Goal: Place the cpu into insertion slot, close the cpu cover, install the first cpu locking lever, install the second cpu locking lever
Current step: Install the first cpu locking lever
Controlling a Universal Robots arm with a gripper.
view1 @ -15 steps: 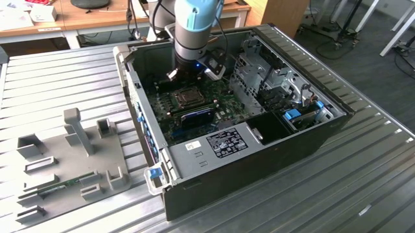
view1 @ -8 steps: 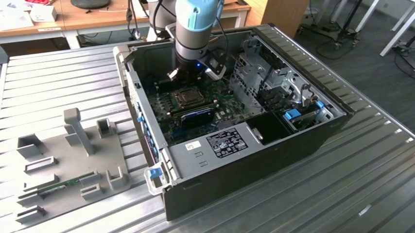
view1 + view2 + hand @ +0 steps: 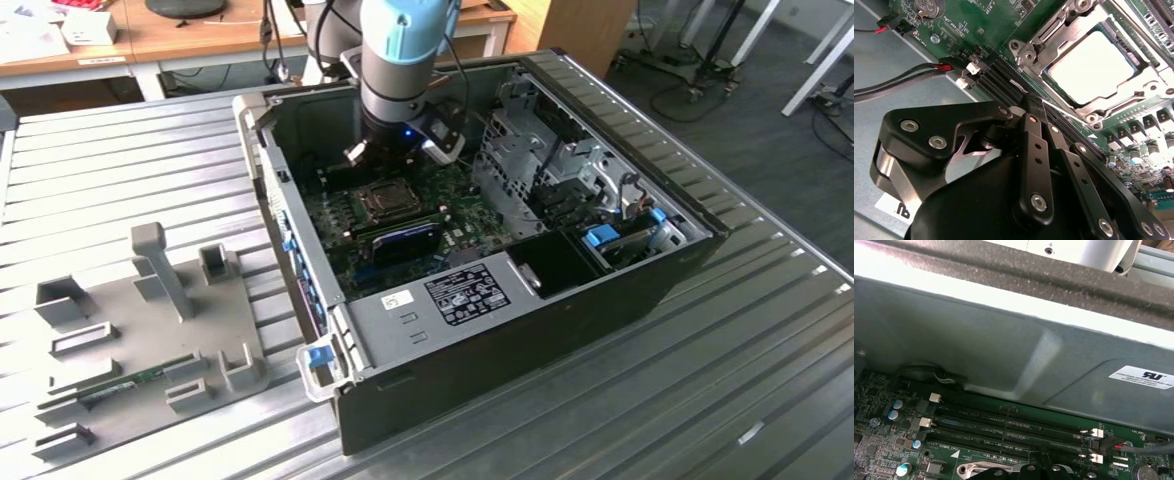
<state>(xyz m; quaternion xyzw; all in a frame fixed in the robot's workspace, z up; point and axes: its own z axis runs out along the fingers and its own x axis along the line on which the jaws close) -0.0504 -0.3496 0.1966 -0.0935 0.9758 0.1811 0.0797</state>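
CPU [image 3: 1091, 65] lies flat and pale in the second wrist view, framed by the window of the cpu cover [image 3: 1061, 27], which you see lying down over it (not raised on its hinge). Your gripper [image 3: 1026, 102] shows as black linkages in the foreground. Its tip is over the long black memory slots [image 3: 999, 80], just beside the socket's corner, where a thin silvery rod [image 3: 1064, 111] runs along the edge. The gripper is closed, with nothing in it. A red-and-black cable [image 3: 914, 75] crosses the grey chassis wall [image 3: 904, 115]. In the first wrist view you look across the memory slots toward that wall, with the gripper's black links close by the slots. In the exterior view the arm [image 3: 400, 60] reaches down into the open computer case [image 3: 534, 310]. The gripper hangs close over the green board, just beside the silvery-rimmed insertion slot [image 3: 387, 200]. The case lies on a ribbed metal table [image 3: 747, 400], and a grey fixture tray [image 3: 147, 330] lies well apart toward the exterior view's left.
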